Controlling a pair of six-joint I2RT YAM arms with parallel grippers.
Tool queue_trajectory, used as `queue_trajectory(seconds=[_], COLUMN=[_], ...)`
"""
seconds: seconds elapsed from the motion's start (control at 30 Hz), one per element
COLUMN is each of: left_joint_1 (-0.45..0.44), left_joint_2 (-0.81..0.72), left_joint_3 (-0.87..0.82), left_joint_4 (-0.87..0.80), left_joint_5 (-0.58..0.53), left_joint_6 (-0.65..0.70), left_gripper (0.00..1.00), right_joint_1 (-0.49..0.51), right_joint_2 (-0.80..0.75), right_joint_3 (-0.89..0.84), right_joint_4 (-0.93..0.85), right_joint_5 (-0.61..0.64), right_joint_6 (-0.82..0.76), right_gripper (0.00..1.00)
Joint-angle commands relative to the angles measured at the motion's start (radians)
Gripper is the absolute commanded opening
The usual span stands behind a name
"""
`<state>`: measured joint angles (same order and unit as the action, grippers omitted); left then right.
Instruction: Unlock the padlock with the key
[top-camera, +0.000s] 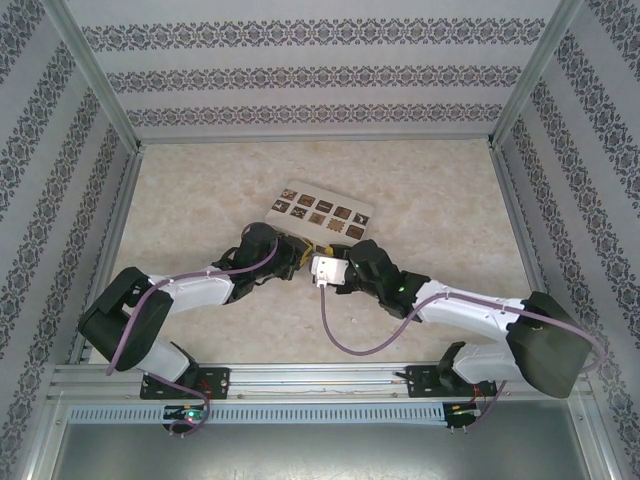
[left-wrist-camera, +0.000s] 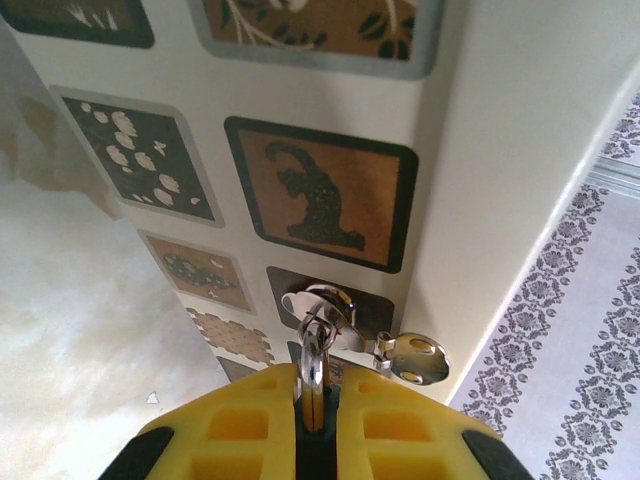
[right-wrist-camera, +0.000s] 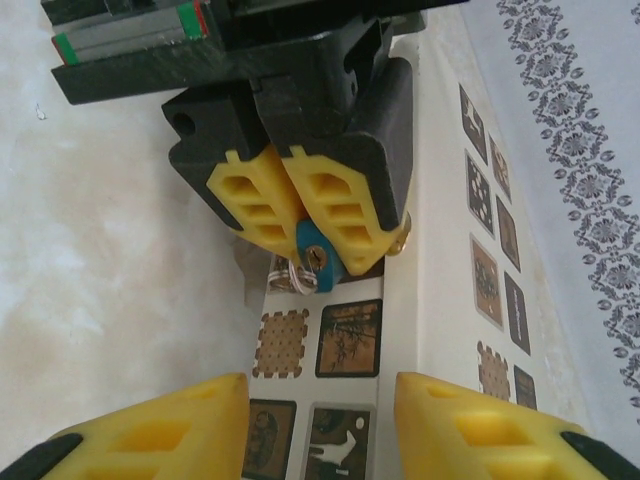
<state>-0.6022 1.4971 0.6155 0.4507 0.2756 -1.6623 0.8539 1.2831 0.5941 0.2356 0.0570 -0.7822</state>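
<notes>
Left tool (right-wrist-camera: 303, 232) pinching padlock (right-wrist-camera: 318, 262), body mostly hidden

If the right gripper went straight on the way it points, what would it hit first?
Probably the small blue padlock pinched in the left gripper, straight ahead of the open right gripper. The white box with brown tiles lies below that line; depth is unclear, so it might graze the box first.

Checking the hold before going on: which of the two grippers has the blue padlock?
The left gripper: it is shut on the blue padlock. The right gripper faces it, open and holding nothing.
</notes>
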Motion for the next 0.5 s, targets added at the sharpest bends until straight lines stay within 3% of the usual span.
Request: queue_trajectory(seconds=[0.0, 0.47], left_joint_1=[-0.016, -0.018], left_joint_2=[-0.035, -0.026], left_joint_3=[0.036, 0.029], left_joint_4=[0.001, 0.032], left_joint_5=[-0.02, -0.014], left_joint_6=[-0.021, -0.031], left_gripper=[0.0, 0.0], right_joint_1=[0.011, 0.03], right_joint_2=[0.022, 0.106], right_joint_3=[0.04, 0.085], right_joint_4=[0.031, 0.045], right_joint_5=[-0.033, -0.031], right_joint_6=[0.011, 0.0], right_gripper=[0.37, 0.28])
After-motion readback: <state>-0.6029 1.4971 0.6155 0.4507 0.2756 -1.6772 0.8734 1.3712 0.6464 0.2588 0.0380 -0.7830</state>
